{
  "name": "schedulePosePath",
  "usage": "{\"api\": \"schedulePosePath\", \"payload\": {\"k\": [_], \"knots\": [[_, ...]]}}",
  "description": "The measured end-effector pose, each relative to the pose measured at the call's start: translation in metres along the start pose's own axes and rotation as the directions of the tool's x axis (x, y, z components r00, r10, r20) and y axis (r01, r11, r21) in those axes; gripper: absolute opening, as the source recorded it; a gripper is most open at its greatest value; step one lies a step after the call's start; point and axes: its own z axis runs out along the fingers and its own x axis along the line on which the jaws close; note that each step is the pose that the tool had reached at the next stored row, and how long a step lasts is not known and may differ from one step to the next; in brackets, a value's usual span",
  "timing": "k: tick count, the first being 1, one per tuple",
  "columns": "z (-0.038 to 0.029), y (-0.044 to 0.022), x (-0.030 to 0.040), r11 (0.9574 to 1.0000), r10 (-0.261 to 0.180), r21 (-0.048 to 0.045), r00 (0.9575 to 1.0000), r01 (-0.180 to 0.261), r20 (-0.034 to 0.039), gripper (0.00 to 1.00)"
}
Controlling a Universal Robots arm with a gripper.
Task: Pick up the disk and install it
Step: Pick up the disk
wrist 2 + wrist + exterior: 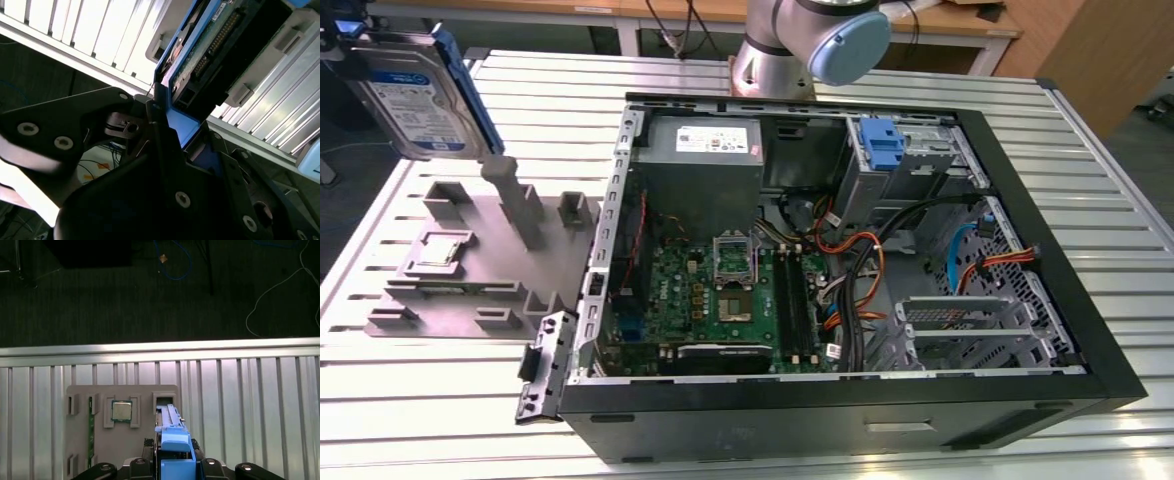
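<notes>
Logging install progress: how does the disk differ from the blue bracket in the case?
The disk is held upright in the air above the grey fixture; the bracket sits in a bay of the case. The disk carries a silver drive with a label; the bracket looks bare. Both have blue plastic.

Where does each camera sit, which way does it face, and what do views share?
Exterior view: off the arm, high, looking down on the open computer case, grey fixture, arm base and disk held aloft.
First wrist view: on the arm, looking down past the gripper and disk onto the fixture and floor.
Second wrist view: on the arm, close along the gripper's body at the disk's circuit board.
Shared: the disk in all three; the fixture in exterior and first wrist views.
</notes>
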Motion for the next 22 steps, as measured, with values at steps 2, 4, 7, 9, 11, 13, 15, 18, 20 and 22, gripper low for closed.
{"api": "schedulePosePath", "payload": {"k": [2, 4, 7, 9, 11, 13, 15, 18, 20, 22], "knots": [[0.0001, 0.0, -0.0001, 1.0, 0.0, 0.0007, 0.9999, 0.0, -0.0113, 0.36], [0.0, 0.0, -0.0001, 1.0, 0.0, 0.0006, 0.9999, 0.0, -0.0115, 0.36], [0.0, 0.0, -0.0001, 1.0, 0.0, 0.0005, 1.0, 0.0, -0.0099, 0.36], [-0.0002, 0.0, -0.0003, 1.0, 0.0, 0.0002, 1.0, 0.0, -0.0063, 0.36], [-0.0012, 0.0001, -0.0002, 1.0, 0.0, 0.0005, 1.0, 0.0, -0.006, 0.36], [-0.0029, 0.0001, -0.0002, 1.0, 0.0, 0.0004, 1.0, 0.0, -0.006, 0.36], [-0.0045, 0.0002, -0.0003, 1.0, 0.0, 0.0004, 1.0, 0.0, -0.006, 0.36], [-0.0075, 0.0003, -0.0004, 1.0, 0.0, 0.0003, 1.0, 0.0, -0.006, 0.36], [-0.0096, 0.0004, -0.0005, 1.0, 0.0, 0.0003, 1.0, 0.0, -0.006, 0.36], [-0.0119, 0.0005, -0.0005, 1.0, 0.0, 0.0003, 1.0, 0.0, -0.006, 0.36]]}}
